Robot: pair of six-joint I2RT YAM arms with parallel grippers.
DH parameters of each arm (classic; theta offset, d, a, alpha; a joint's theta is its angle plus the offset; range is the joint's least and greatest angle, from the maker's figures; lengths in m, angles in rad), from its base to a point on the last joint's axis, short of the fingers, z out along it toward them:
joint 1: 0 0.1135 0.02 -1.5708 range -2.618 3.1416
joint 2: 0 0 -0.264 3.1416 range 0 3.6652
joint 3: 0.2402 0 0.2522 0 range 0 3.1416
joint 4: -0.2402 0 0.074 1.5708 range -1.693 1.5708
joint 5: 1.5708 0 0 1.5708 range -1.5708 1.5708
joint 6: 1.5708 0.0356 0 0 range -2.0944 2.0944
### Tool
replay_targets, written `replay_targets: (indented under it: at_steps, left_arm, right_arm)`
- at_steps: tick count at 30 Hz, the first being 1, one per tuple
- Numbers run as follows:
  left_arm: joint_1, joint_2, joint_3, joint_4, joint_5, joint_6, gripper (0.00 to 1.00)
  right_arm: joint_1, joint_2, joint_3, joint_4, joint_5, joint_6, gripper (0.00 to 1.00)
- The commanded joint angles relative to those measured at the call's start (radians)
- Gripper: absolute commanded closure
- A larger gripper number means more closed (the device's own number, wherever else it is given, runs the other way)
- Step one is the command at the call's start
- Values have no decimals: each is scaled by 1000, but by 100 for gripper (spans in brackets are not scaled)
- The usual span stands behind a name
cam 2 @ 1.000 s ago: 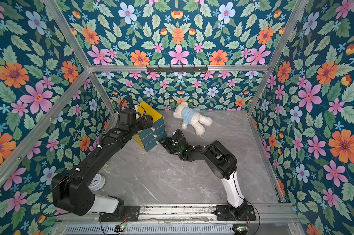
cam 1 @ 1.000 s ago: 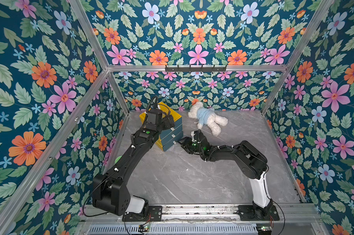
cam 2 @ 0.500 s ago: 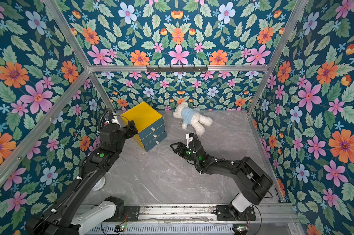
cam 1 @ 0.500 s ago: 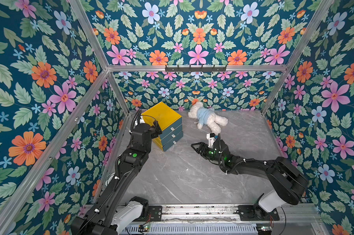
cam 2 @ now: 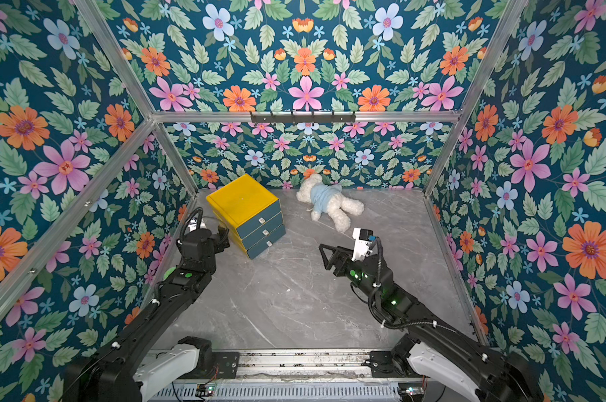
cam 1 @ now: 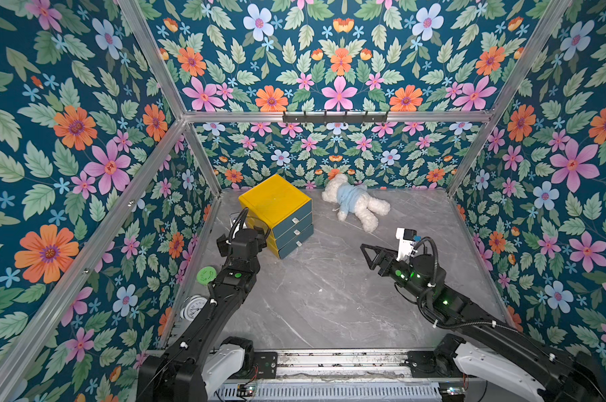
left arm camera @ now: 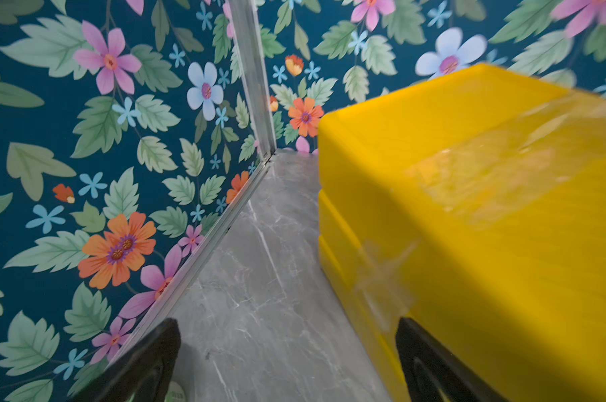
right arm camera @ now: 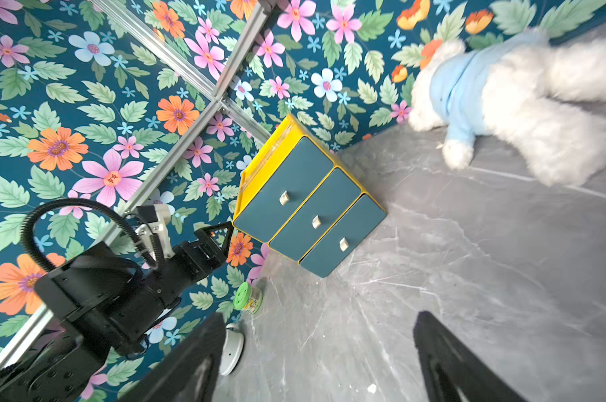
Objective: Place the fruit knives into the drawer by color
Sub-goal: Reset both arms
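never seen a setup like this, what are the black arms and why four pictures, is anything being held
Two robot arms are mounted at the near edge of a table, each ending in a gripper. Both top views look down from one twin-lens camera; the other two come from cameras on the wrists. On the table: a yellow drawer chest, drawers shut, a teddy, a green-lidded jar and a clock. The left gripper, beside the chest, and the right gripper are both open and empty.
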Motion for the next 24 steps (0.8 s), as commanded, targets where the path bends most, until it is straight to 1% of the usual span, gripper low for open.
replay_targets:
  at_steps: [1,4,7,9,11,13,14,15,19,24]
  left_arm:
    - [42,66,-36,161,-11,-1,1]
    - [76,169,-76,292,32,-40,1]
    - [89,272,-133,445,38,-40,1]
    - [98,340,-165,542,37,-33,1]
    - [107,391,-188,619,75,-5,1]
    - [111,439,-211,697,90,20,1]
    - [115,448,-197,705,107,32,1]
    - [116,457,-182,674,117,41,1]
    - [118,460,-187,703,123,59,1]
    - [140,471,-178,704,226,92,1]
  right_arm:
    - [2,-65,-18,-86,86,-74,7]
    - [2,-95,-37,-100,101,-78,4]
    - [2,-96,-40,-113,112,-82,2]
    - [1,-91,-35,-122,110,-98,1]
    - [1,-89,-21,-156,122,-109,1]
    - [1,-84,-8,-186,132,-126,1]
    - [1,-81,-2,-194,140,-130,1]
    - [2,-77,-1,-196,151,-135,1]
    - [2,-55,15,-205,171,-161,1]
    - [1,-12,56,-245,208,-195,1]
